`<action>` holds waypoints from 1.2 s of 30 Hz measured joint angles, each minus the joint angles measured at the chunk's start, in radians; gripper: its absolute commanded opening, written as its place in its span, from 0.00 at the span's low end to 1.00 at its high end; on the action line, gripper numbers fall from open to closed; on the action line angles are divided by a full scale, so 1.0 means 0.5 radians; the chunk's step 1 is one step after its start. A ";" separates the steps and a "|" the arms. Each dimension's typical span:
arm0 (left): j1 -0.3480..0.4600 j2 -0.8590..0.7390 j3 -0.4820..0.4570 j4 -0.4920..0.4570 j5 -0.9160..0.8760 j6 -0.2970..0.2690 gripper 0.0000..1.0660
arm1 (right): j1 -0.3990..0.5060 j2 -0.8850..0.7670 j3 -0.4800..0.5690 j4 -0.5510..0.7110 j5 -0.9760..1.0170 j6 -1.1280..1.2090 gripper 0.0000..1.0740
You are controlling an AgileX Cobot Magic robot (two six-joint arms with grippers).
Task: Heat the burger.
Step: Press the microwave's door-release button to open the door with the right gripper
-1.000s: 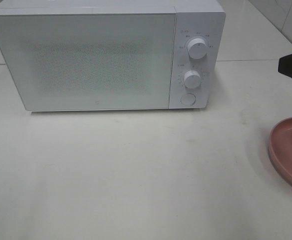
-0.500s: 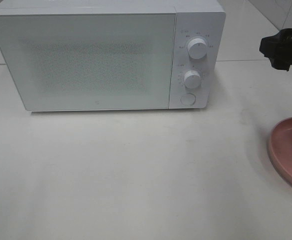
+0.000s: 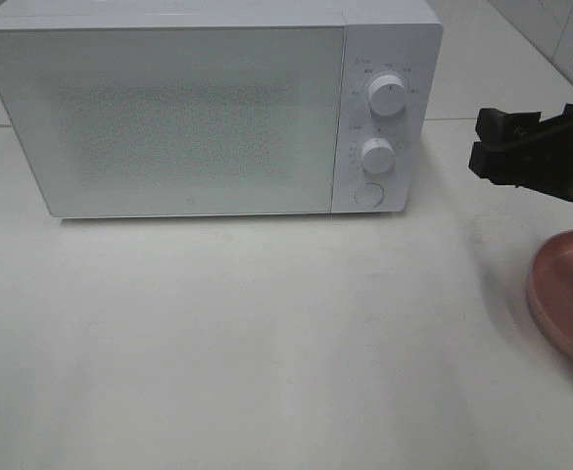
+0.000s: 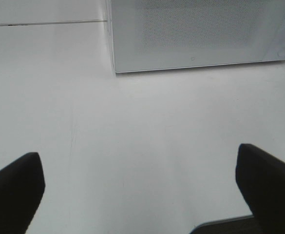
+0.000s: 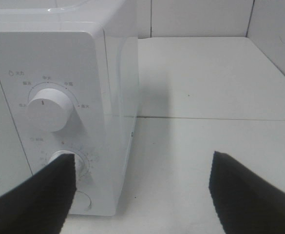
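Note:
The burger is out of view in every frame. A white microwave (image 3: 168,117) stands at the back with its door shut. Its control panel carries an upper knob (image 3: 387,97), a lower knob (image 3: 375,155) and a round button (image 3: 367,194). My right gripper (image 3: 482,144) hovers open to the right of that panel, empty, pointing past its right side. The right wrist view shows the right gripper (image 5: 142,195) with the lower knob by its left fingertip. My left gripper (image 4: 140,195) is open over bare table, in front of the microwave (image 4: 200,34), and does not show in the exterior high view.
A round pink plate (image 3: 565,294) lies at the right edge, cut off by the frame, below my right arm. White tabletop (image 3: 266,333) stretches in front of the microwave. A tiled wall rises at the back right.
My right gripper has come in from the right edge, moving left and slightly down toward the microwave's control panel. The microwave and plate have stayed put.

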 measured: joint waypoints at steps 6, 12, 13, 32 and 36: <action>0.000 0.000 0.000 0.000 0.000 0.000 0.94 | 0.180 0.072 0.010 0.266 -0.224 -0.096 0.70; 0.000 0.000 0.000 0.000 0.000 0.000 0.94 | 0.396 0.270 0.010 0.330 -0.484 -0.100 0.70; 0.000 0.000 0.000 0.000 0.000 0.000 0.94 | 0.432 0.300 0.010 0.358 -0.534 -0.100 0.70; 0.000 0.000 0.000 0.000 0.000 0.000 0.94 | 0.918 0.658 0.006 1.030 -0.726 -0.112 0.70; 0.000 0.000 0.000 0.000 0.000 0.000 0.94 | 0.924 0.674 0.006 1.034 -0.728 -0.112 0.70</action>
